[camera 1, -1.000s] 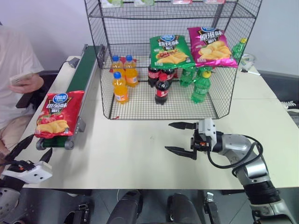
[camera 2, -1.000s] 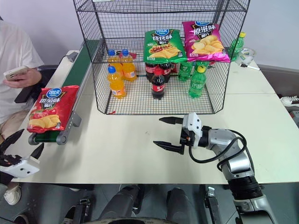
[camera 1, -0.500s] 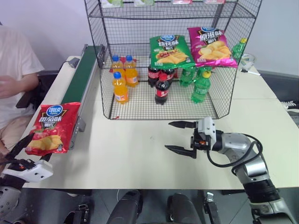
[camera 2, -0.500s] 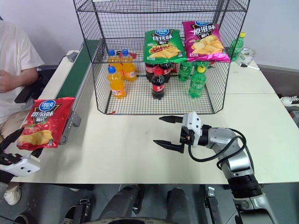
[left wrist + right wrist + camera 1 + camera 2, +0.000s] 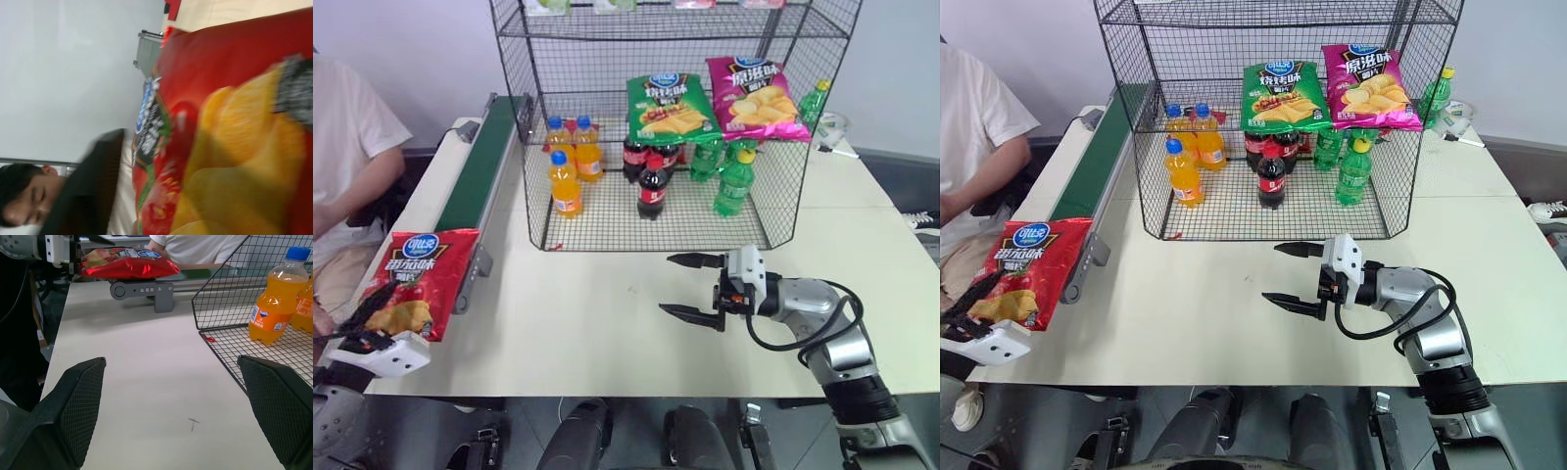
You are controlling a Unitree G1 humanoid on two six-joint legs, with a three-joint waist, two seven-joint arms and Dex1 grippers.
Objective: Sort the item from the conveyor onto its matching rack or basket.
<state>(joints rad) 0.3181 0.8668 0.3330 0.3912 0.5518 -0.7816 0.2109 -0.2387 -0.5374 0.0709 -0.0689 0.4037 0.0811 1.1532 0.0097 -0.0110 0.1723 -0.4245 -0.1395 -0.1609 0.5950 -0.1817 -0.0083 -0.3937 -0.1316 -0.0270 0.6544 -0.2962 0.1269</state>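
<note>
Wall: pale, plain wall (image 5: 421, 44) across the upper part of the frame, greyish-white, evenly lit.
Table: cream-coloured tabletop (image 5: 597, 323) spanning the middle of the frame, matte, with a soft even light and faint shadows.
Second surface: another pale tabletop (image 5: 837, 176) at right, behind the first, with small items at its far edge too small to tell.
Person: seated at the far left edge, in a white short-sleeved shirt (image 5: 342, 147).
Floor: dark grey floor (image 5: 509, 426) along the bottom of the frame, below the table edge.
</note>
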